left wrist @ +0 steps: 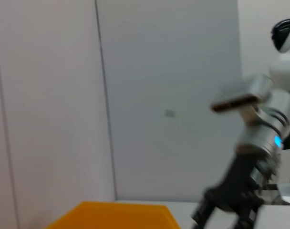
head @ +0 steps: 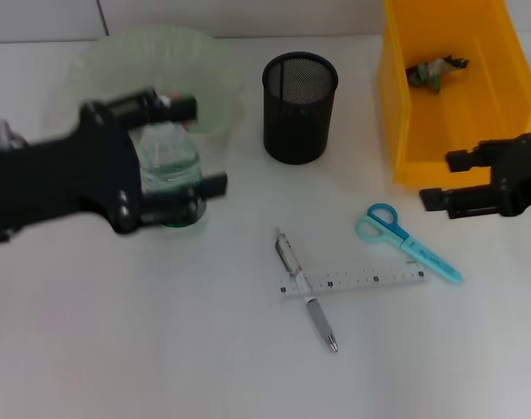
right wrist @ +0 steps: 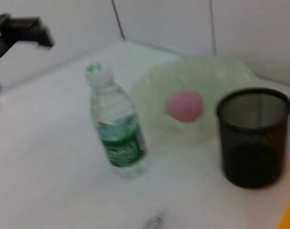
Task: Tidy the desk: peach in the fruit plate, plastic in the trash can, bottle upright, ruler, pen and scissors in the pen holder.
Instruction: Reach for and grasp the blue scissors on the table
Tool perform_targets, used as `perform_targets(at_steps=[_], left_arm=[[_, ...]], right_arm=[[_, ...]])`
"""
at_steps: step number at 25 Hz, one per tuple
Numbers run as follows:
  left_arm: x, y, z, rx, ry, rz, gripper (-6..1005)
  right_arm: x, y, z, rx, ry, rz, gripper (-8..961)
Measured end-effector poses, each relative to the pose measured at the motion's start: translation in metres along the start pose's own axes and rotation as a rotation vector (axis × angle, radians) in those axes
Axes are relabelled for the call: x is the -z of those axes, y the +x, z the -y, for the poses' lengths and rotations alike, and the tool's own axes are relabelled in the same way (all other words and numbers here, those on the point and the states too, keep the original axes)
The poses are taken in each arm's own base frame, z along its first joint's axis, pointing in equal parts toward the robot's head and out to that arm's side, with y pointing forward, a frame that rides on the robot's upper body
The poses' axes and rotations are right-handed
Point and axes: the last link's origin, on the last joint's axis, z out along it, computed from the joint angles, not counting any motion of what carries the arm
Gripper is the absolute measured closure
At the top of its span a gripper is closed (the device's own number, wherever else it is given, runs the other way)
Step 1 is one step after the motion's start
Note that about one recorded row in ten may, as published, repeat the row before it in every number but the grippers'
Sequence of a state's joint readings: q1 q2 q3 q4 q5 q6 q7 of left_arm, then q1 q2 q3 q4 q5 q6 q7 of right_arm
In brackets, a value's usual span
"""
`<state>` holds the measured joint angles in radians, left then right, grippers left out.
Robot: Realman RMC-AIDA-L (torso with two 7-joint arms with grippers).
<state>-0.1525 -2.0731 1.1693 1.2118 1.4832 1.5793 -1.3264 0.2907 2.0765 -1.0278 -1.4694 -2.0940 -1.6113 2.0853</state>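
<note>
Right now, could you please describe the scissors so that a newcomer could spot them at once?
Find the yellow bin at the table's right. In front of it lie the scissors, right of the crossed pen and ruler. They alone have light blue handles with two finger loops.

Left hand [head: 174, 157] open — right hand [head: 458, 182] open, parked.

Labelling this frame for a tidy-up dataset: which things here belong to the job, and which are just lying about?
Job: peach, fruit plate, plastic, trash can, bottle, ruler, pen, scissors, pen holder.

Lying about: nothing else on the desk.
</note>
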Motion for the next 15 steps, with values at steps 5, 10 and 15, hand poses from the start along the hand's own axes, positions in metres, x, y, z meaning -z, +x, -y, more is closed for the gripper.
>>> perform_targets(at_steps=[5, 10, 15], left_arm=[[-0.008, -0.058, -0.025, 0.064, -0.043, -0.024, 185], [-0.008, -0.085, -0.04, 0.078, 0.008, -0.085, 185], [-0.007, -0.091, -0.042, 0.099, 0.026, -0.077, 184]], right_arm=[[0.012, -0.048, -0.011, -0.028, 0.114, -0.187, 172], [0.001, -0.072, -0.008, -0.147, 0.239, -0.349, 175], [-0.031, -0.072, -0.009, -0.149, 0.273, -0.472, 193]])
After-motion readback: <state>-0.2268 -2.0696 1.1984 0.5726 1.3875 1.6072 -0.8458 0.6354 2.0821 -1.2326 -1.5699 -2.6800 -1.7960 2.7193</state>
